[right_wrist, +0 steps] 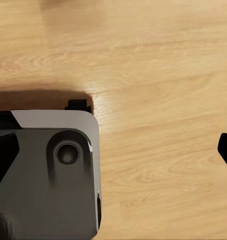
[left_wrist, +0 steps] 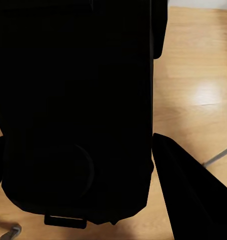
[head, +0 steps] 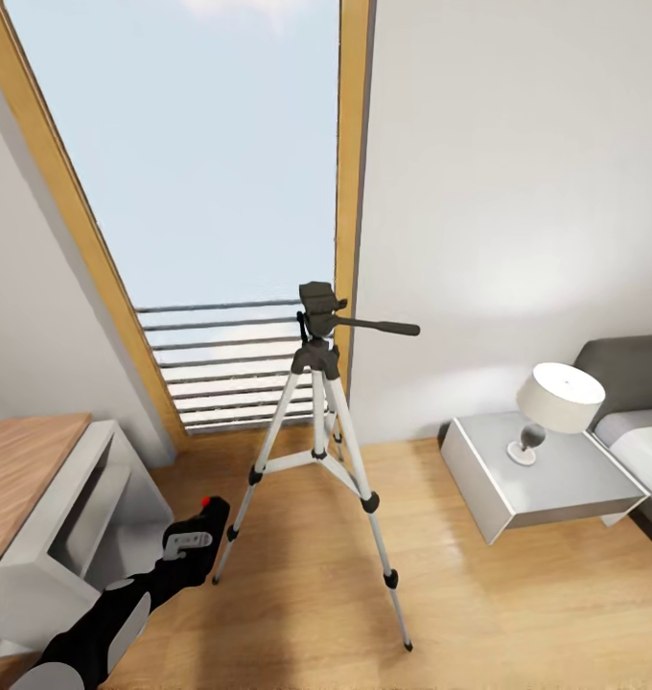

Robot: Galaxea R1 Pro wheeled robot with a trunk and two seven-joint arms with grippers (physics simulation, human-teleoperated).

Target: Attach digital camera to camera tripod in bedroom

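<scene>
- I see a light wood floor [head: 518,613] across the lower half of the head view.
- The camera tripod [head: 318,450] stands on it at centre, three feet spread.
- A grey nightstand [head: 537,474] sits at right, carrying a white lamp [head: 556,402].
- A wood-topped desk [head: 24,470] stands at lower left.

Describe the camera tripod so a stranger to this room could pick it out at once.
Find the tall wood-framed window with the grey railing. On the wood floor just in front of its right edge stands the camera tripod. Unlike the low nightstand beside it, it has three silver legs and a black head with a long handle.
</scene>
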